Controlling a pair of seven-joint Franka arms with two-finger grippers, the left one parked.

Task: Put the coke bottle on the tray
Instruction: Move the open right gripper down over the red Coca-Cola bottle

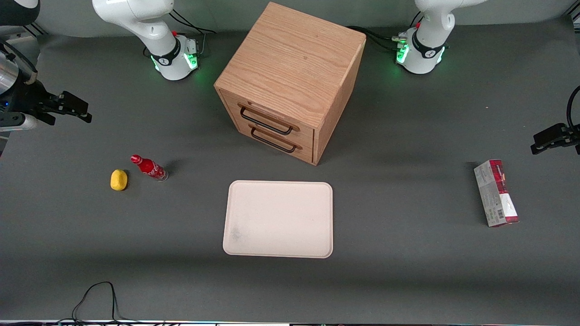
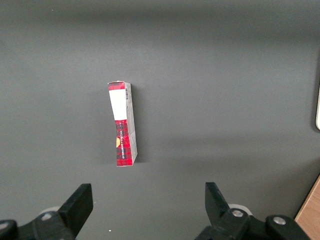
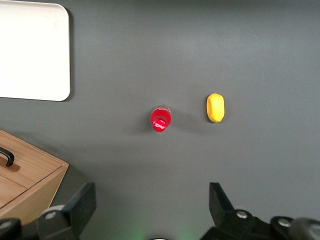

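Observation:
The coke bottle (image 1: 149, 168), small and red with a red cap, stands on the dark table toward the working arm's end, beside a yellow lump. In the right wrist view I look down on its cap (image 3: 161, 120). The cream-white tray (image 1: 278, 218) lies flat near the table's middle, in front of the wooden cabinet; one of its corners shows in the right wrist view (image 3: 30, 50). Nothing lies on it. My right gripper (image 1: 77, 108) hangs above the table, farther from the front camera than the bottle and apart from it. It is open and empty (image 3: 151, 195).
The yellow lemon-like lump (image 1: 118, 179) lies beside the bottle (image 3: 216, 107). The wooden two-drawer cabinet (image 1: 290, 77) stands at mid-table, drawers shut. A red-and-grey carton (image 1: 496, 193) lies toward the parked arm's end. A black cable (image 1: 97, 299) loops at the near edge.

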